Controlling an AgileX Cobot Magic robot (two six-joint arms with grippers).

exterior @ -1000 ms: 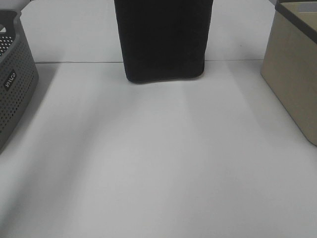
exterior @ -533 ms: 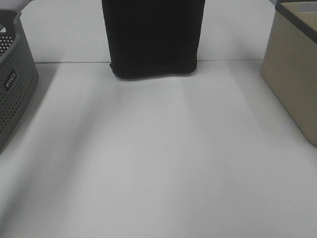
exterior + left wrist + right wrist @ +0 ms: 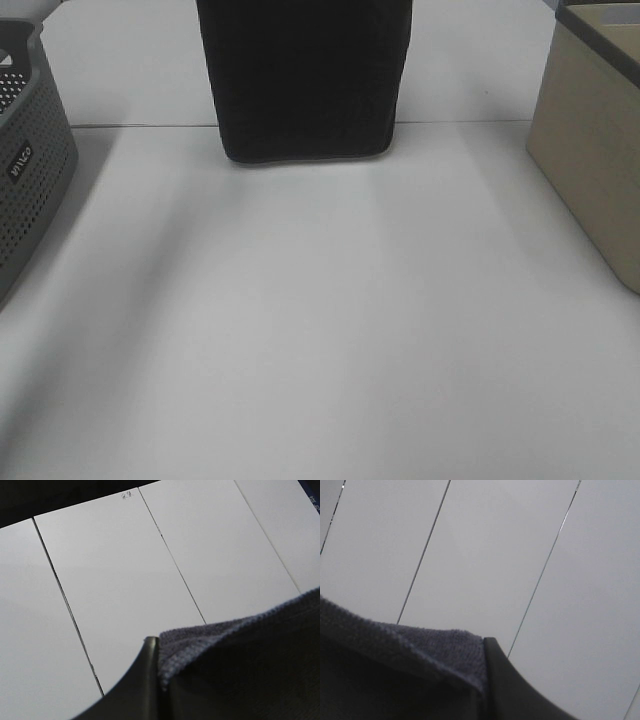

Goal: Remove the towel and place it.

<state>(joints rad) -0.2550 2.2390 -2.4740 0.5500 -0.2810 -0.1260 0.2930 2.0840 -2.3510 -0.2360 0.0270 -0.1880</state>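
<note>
The towel (image 3: 303, 80), very dark navy-black terry cloth, hangs straight down from beyond the top edge of the exterior high view, and its lower hem is near the far part of the white table (image 3: 320, 330). Neither gripper shows in that view. In the left wrist view my left gripper (image 3: 159, 652) is shut on a top corner of the towel (image 3: 240, 665), with one dark finger (image 3: 142, 685) against the cloth. In the right wrist view my right gripper (image 3: 484, 647) is shut on the other corner of the towel (image 3: 395, 665), beside its finger (image 3: 512, 687).
A grey perforated basket (image 3: 28, 170) stands at the table's left edge. A beige box (image 3: 590, 160) stands at the right edge. A thin seam line (image 3: 500, 122) crosses the table behind the towel's hem.
The hanging towel has shifted to the left, and its lower hem has swung slightly. Basket and box have not moved.
</note>
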